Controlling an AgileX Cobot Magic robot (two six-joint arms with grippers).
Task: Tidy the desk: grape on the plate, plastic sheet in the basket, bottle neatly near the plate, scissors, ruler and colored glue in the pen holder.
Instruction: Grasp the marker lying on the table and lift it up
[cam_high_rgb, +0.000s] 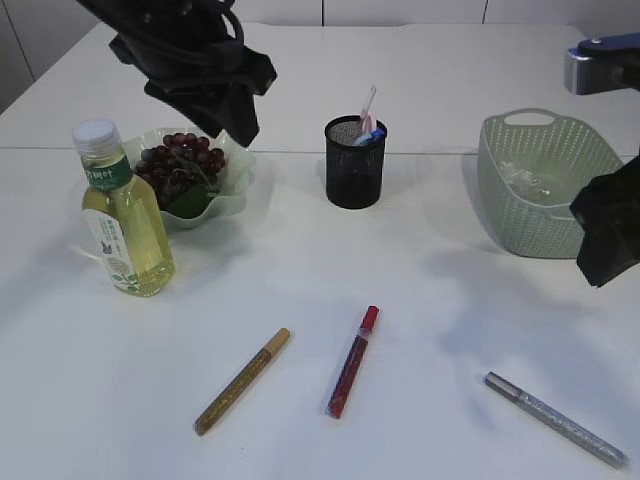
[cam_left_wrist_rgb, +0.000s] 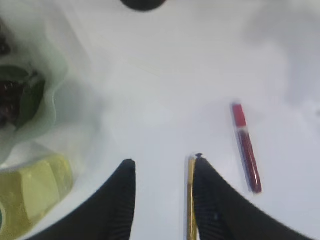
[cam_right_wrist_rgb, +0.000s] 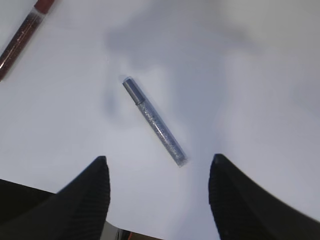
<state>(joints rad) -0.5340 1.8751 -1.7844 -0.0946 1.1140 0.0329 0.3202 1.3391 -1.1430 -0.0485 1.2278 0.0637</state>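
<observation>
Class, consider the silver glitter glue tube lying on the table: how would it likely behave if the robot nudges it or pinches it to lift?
The silver glue tube looks slim and round, so a sideways nudge would probably roll it. It seems rigid and light, likely lifting without bending. Its smooth plastic may slip in the open right hand hovering above it.
</observation>
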